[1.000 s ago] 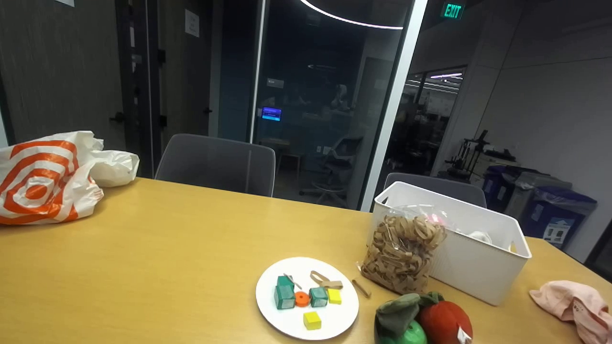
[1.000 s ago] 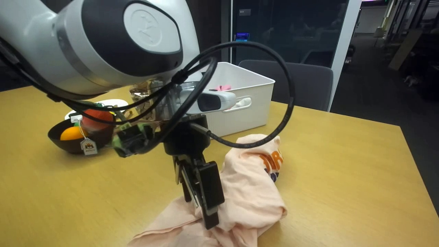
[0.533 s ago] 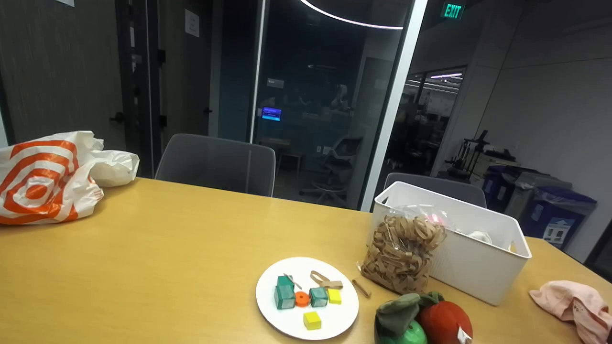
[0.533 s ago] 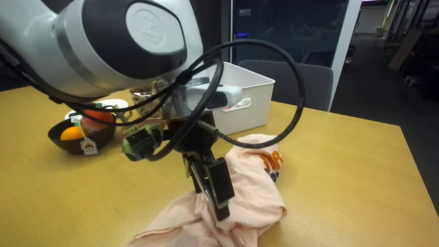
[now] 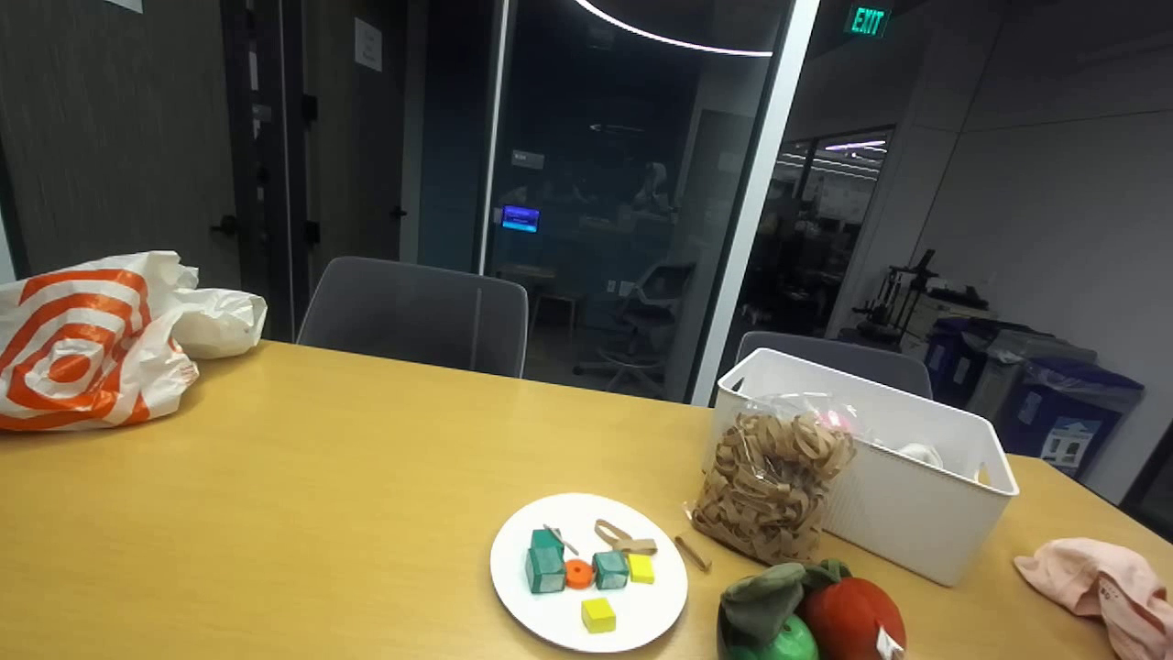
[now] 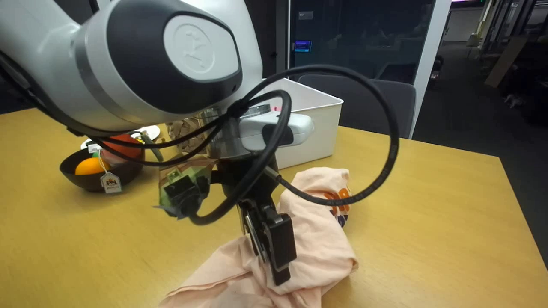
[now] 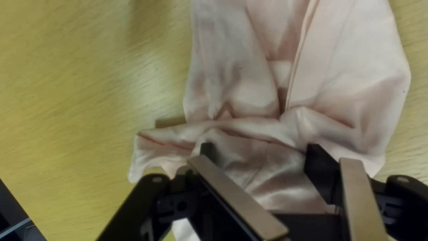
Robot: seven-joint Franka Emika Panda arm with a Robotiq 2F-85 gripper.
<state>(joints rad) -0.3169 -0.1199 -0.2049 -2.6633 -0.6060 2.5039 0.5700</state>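
The tool (image 7: 260, 151) is spread wide at the lettered pink cloth (image 6: 319, 248), whose folds lie unclamped between its jaws; the cloth rests on the desk (image 6: 441, 214). Nearby stands a white bin (image 5: 926, 513).

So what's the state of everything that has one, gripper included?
Cloth: crumpled, bunched up
Gripper: open, down at the cloth; contact unclear
Bin: upright, uncovered, not empty
Strip bag: upright, stuffed; seal unclear
Plate: face up, loaded
Bowl: upright, heaped
Shopping bag: crumpled; mouth unclear
Exit sign: lit
Screen: lit
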